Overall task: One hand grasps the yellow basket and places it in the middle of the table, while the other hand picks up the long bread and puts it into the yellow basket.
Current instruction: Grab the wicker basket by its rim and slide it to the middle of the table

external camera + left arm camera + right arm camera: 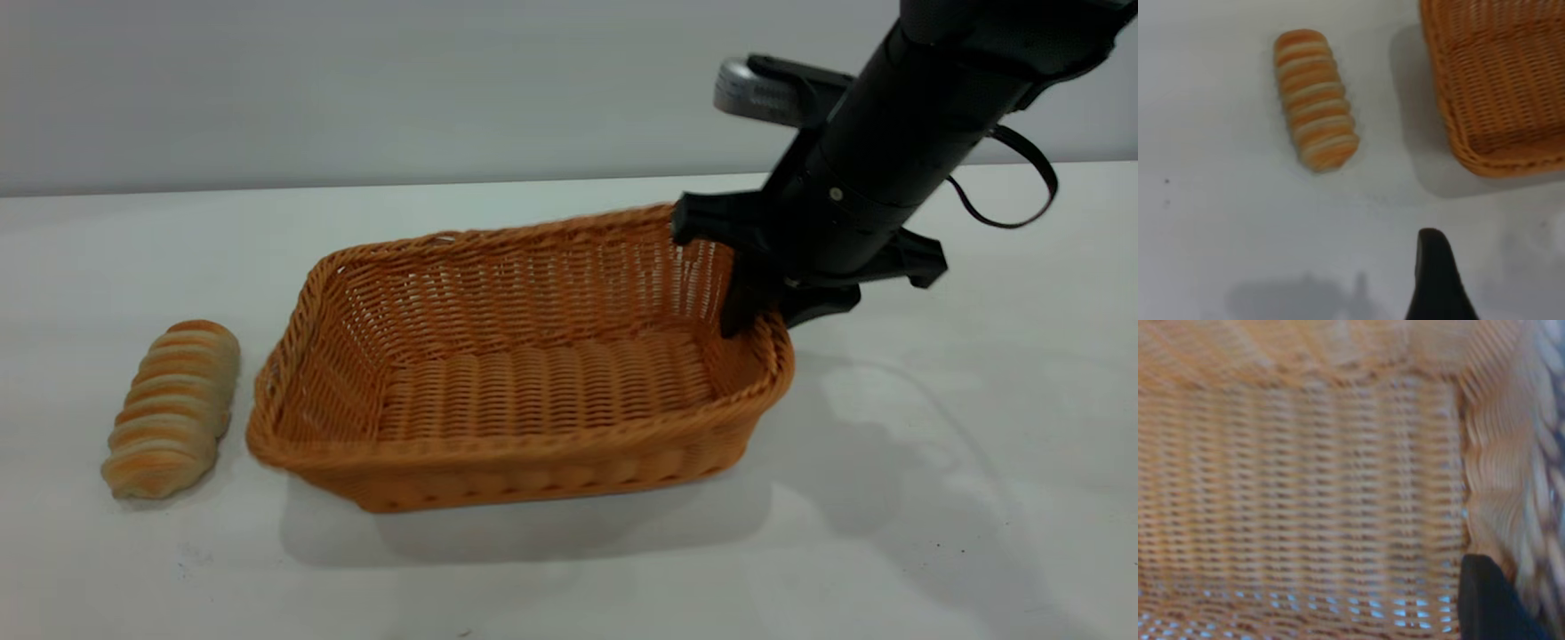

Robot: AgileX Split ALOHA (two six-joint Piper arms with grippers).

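Observation:
The yellow basket (533,449) sits at the middle of the white table (933,551), its left end slightly raised over its shadow. My right gripper (778,311) is on the basket's right wall, one finger inside and one outside. The right wrist view shows the woven inside of the basket (1305,487) and one black fingertip (1485,600). The long bread (173,404) lies on the table just left of the basket. The left wrist view looks down on the bread (1315,100) and a basket corner (1498,80). One left fingertip (1435,267) shows there, short of the bread, with nothing against it.
A plain grey wall runs behind the table. The right arm reaches in from the upper right with a loose black cable (1022,187). The left arm is outside the exterior view.

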